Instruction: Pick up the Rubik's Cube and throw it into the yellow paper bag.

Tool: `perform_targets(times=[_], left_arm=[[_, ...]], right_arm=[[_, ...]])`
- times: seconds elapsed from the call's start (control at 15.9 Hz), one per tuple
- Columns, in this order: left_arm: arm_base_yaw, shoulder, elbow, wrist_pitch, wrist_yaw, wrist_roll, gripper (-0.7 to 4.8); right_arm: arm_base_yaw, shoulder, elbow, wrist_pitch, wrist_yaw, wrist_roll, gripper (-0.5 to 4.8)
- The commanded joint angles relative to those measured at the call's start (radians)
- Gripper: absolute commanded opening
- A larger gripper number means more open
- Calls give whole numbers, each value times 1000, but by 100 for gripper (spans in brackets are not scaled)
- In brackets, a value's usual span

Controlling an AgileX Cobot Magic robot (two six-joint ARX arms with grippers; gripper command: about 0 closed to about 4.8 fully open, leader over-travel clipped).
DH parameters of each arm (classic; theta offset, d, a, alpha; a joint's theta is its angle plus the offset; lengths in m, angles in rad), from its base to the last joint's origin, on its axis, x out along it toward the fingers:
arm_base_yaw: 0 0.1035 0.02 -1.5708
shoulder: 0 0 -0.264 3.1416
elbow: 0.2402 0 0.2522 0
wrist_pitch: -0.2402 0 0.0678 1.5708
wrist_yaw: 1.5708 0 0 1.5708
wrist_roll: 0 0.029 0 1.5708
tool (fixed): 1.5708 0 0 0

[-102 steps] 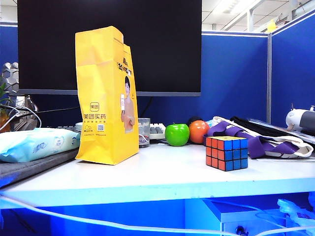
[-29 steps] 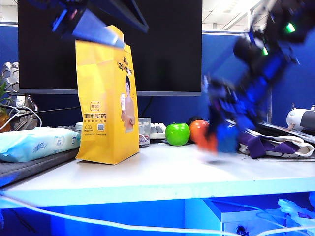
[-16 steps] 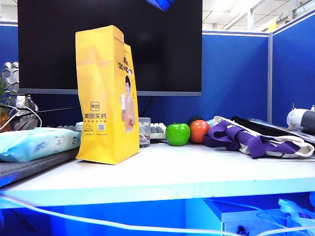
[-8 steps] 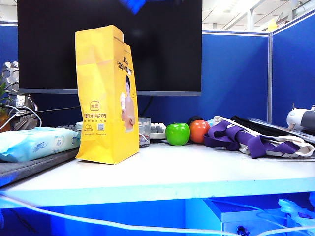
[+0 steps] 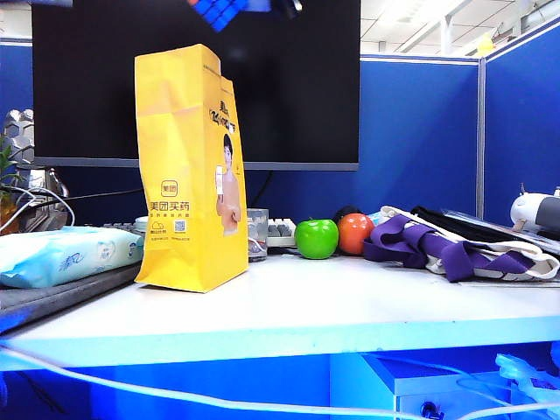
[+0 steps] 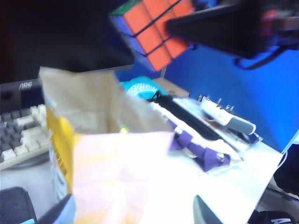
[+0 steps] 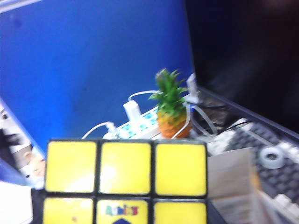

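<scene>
The yellow paper bag (image 5: pixel 188 166) stands upright on the white desk, left of centre. The Rubik's Cube (image 5: pixel 219 9) hangs at the top edge of the exterior view, just above and right of the bag's top. In the left wrist view the Rubik's Cube (image 6: pixel 152 32) shows orange stickers over the bag's open mouth (image 6: pixel 103 116), with one dark finger (image 6: pixel 219 28) of my right gripper against it. Its yellow face (image 7: pixel 126 182) fills the lower left of the right wrist view, and the right gripper is shut on it. My left gripper (image 6: pixel 133 214) is open above the bag, holding nothing.
A green apple (image 5: pixel 316 238) and an orange fruit (image 5: pixel 354 234) sit behind the bag's right side, beside a purple-strapped cloth bag (image 5: pixel 455 249). A pale blue wipes pack (image 5: pixel 66 255) lies at left. A small pineapple (image 7: pixel 170 112) and a keyboard (image 6: pixel 18 135) are behind.
The cube, held high, has moved leftward along the top edge of the exterior view to a spot above the bag. The bag and desk items have not moved.
</scene>
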Motion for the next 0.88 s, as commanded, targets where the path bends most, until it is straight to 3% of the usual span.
perform_targets(times=[0.06, 0.88], left_arm=[[0, 31, 5, 52, 3, 2, 335], [-2, 76, 5, 65, -22, 16, 335]], right_arm=[[7, 26, 8, 30, 4, -27, -1], [53, 89, 8, 66, 44, -53, -1]])
